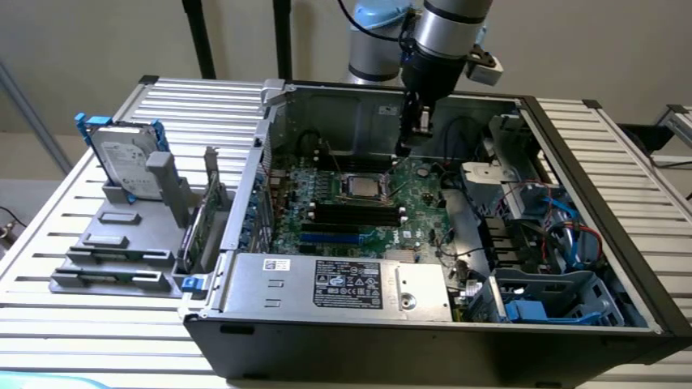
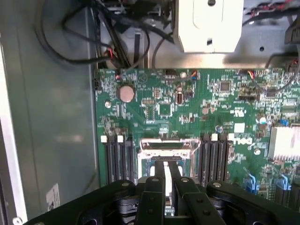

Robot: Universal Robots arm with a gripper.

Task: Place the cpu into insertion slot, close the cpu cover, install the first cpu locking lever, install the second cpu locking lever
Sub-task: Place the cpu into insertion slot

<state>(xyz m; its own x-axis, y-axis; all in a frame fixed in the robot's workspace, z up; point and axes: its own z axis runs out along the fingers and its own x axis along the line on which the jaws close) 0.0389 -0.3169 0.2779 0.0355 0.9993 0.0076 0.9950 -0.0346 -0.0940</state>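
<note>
Insertion slot (image 1: 362, 187): sits mid green circuit board (image 1: 416, 203) inside open computer case (image 1: 324, 348), silvery cpu cover (image 2: 164, 144) at its edge; end effector (image 1: 407, 148): hovers just above, fingers (image 2: 158, 180) closed together

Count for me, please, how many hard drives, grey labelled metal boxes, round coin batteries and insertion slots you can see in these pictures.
hard drive: 1
grey labelled metal box: 1
coin battery: 1
insertion slot: 1
Total: 4
</note>
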